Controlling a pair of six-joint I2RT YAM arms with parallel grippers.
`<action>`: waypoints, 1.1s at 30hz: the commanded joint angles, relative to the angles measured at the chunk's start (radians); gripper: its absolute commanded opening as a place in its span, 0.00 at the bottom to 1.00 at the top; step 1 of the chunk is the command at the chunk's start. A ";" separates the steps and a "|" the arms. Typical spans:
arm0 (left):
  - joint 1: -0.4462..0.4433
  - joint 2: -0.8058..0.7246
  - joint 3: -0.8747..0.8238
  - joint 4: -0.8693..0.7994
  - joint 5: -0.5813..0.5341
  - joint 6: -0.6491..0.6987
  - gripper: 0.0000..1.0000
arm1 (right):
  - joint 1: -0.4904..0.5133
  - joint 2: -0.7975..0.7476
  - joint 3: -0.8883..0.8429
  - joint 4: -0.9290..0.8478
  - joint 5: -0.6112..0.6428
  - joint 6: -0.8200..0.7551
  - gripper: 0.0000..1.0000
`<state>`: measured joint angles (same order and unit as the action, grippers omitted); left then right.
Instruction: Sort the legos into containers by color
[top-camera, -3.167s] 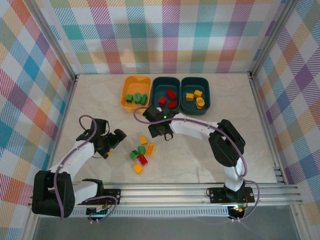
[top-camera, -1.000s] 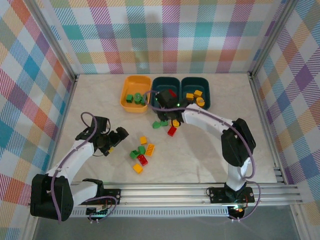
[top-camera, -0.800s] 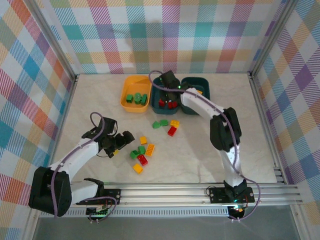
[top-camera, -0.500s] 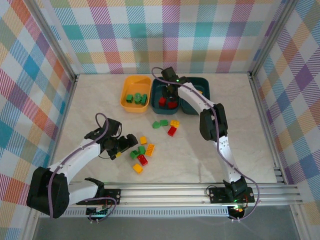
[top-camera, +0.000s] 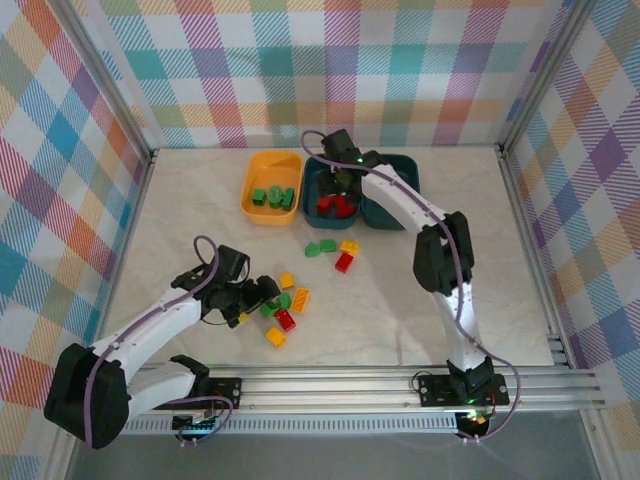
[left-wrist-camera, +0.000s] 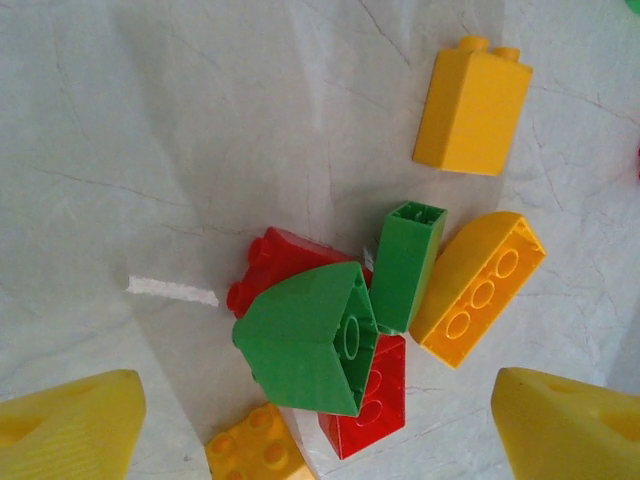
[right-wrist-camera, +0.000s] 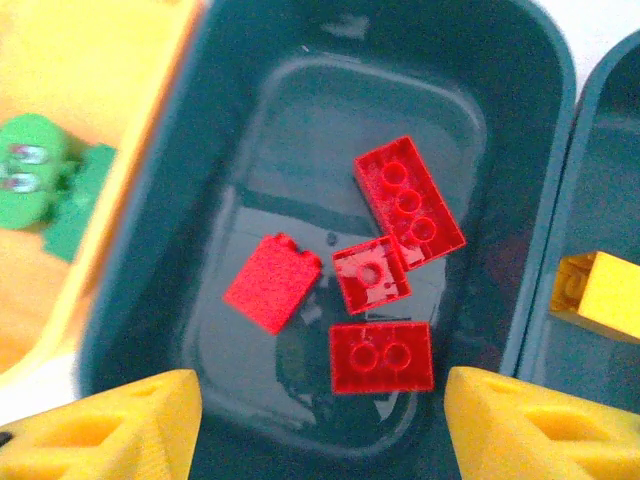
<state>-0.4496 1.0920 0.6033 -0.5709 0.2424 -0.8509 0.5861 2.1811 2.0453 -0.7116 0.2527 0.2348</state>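
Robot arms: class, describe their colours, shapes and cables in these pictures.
The left arm and right arm have white links between bulky black joints. A purple-grey cable loops along each. The left fingers and right fingers are bright yellow wedges.

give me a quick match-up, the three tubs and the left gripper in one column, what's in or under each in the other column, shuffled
Column one
1. orange-yellow tub
2. middle teal tub
3. right teal tub
4. left gripper

Column two
A. red bricks inside
B. over the loose pile on the table
C. green bricks inside
D. yellow brick inside

Pairs: 1-C, 2-A, 3-D, 4-B
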 joint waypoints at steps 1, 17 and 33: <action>-0.029 0.011 -0.014 0.030 -0.020 -0.038 0.85 | 0.018 -0.133 -0.141 0.118 -0.001 0.030 0.65; -0.060 0.115 -0.073 0.178 -0.056 -0.106 0.61 | 0.017 -0.359 -0.562 0.241 0.055 0.078 0.64; -0.063 0.132 -0.037 0.170 -0.059 -0.059 0.36 | 0.017 -0.437 -0.723 0.273 0.030 0.120 0.62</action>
<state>-0.4969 1.2274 0.5476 -0.3885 0.1902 -0.9298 0.6071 1.7863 1.3365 -0.4629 0.2871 0.3347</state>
